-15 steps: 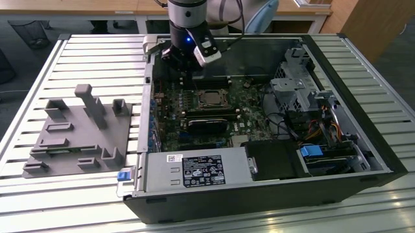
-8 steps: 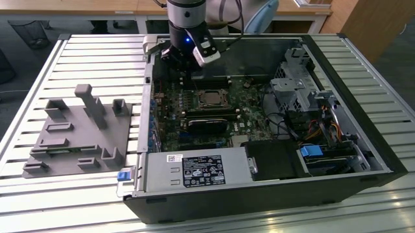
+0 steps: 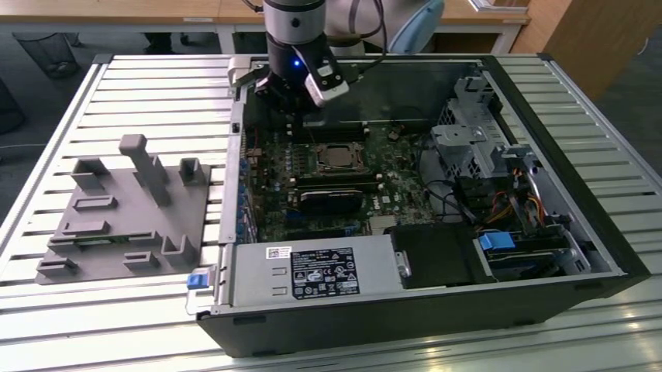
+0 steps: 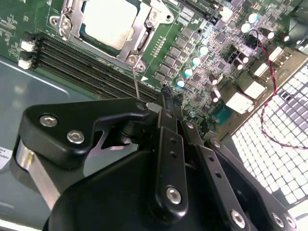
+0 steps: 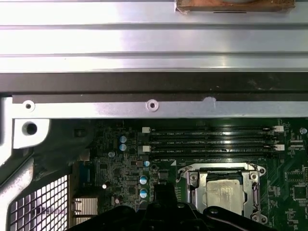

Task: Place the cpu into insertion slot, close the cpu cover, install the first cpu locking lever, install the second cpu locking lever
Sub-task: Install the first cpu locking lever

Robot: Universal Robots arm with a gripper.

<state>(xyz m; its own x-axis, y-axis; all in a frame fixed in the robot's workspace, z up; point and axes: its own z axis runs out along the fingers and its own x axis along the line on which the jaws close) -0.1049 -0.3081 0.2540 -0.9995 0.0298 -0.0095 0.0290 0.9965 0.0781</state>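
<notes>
In the exterior view, the arm hung over the open computer case point(image 3: 538, 155) on the slatted tabletop point(image 3: 135, 85), its tool point(image 3: 300, 116) low inside, just beyond the memory slots point(image 3: 333, 132). The cpu point(image 3: 333, 159) sat in the insertion slot point(image 3: 315, 165) on the motherboard point(image 3: 274, 194).

In the second wrist view, the cpu point(image 4: 108, 21) lay seated, the cpu cover point(image 4: 139, 36) down around it. The tool's fingers point(image 4: 166, 110) looked pressed together on nothing, beside the memory slots point(image 4: 86, 67).

In the first wrist view, the cpu point(image 5: 222, 195) was framed by the cpu cover point(image 5: 195, 183), just by the memory slots point(image 5: 211, 142).
</notes>
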